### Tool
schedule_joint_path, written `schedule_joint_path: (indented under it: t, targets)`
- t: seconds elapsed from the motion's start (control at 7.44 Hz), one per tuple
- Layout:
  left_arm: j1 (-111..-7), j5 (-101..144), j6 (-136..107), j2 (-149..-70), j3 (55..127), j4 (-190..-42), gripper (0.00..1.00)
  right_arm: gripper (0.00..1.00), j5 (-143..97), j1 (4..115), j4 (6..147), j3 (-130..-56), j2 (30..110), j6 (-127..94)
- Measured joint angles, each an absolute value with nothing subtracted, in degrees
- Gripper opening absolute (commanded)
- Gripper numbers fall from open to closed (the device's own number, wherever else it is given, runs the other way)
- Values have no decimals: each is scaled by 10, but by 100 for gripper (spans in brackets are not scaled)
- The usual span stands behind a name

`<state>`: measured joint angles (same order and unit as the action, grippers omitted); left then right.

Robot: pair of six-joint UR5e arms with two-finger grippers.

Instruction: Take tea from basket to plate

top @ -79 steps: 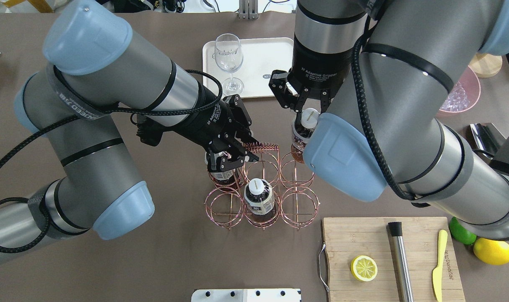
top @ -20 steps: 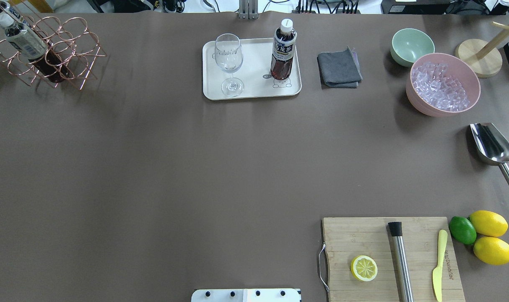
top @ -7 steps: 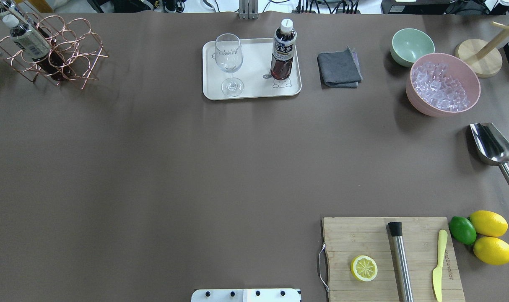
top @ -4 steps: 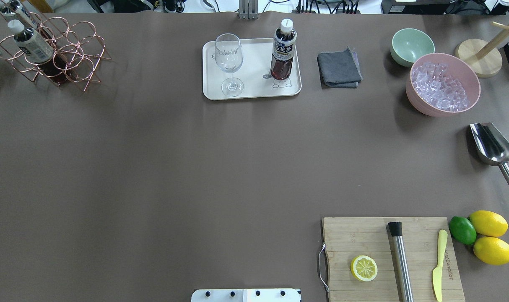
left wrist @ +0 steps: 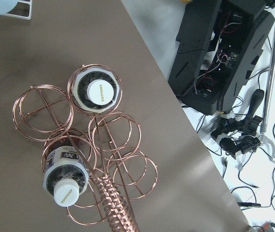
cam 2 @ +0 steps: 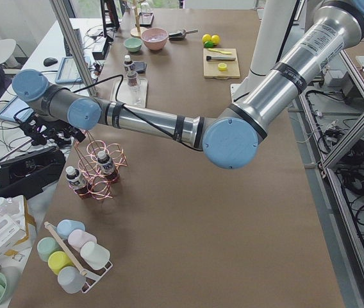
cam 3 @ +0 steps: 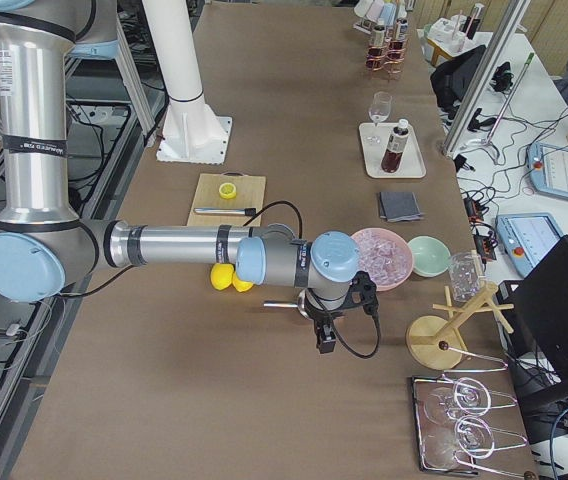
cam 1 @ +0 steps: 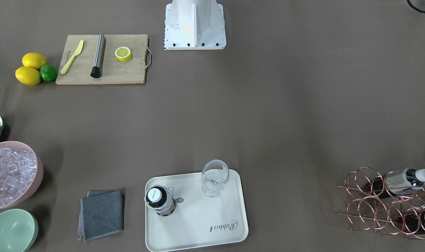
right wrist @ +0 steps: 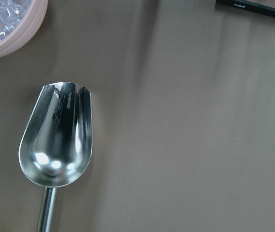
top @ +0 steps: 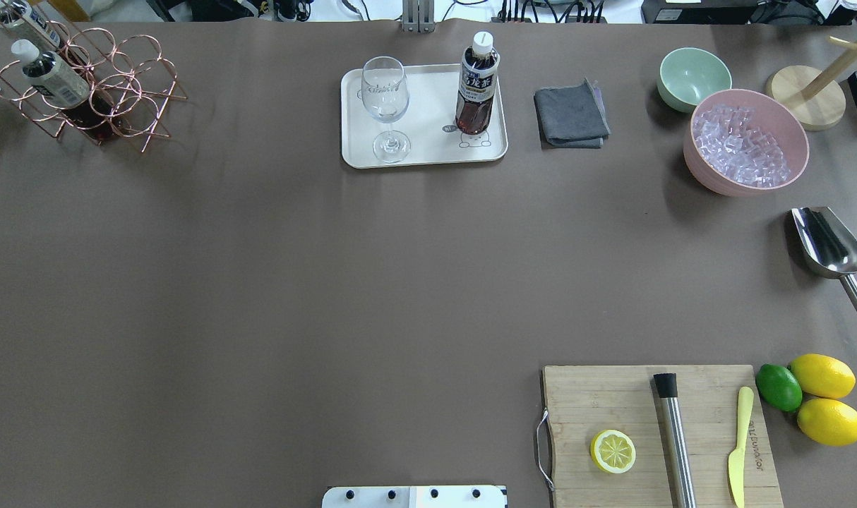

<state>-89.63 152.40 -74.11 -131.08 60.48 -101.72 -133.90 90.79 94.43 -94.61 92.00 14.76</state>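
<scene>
- Brown table covering fills the scene. At its far-left corner the wire basket [top: 111,92] sits near the edge with 2 spare bottles [left wrist: 99,92] in its rings.
- Left gripper [cam 2: 70,135] is at the coiled handle [left wrist: 113,203], but I cannot tell whether it grips. My advice is to keep the carrier level and away from the edge.
- Mid-table, the tea bottle [top: 476,85] stands upright on the cream tray [top: 428,106], beside a stemmed glass [top: 385,99].
- Right gripper [cam 3: 324,343] hangs over the metal scoop [right wrist: 57,140], and it is wide open.
</scene>
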Motion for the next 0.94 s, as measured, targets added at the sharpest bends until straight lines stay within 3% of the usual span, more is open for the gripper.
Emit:
schedule_joint_path:
  t: [0.54,0.94]
  targets:
    - [-914,1541,-724,-1218,785,-990,98,100,-1340,908,945,-943,921,147]
    - [-909,1538,-544,-1133,887,-940,98,100,-1339,908,944,-944,921,147]
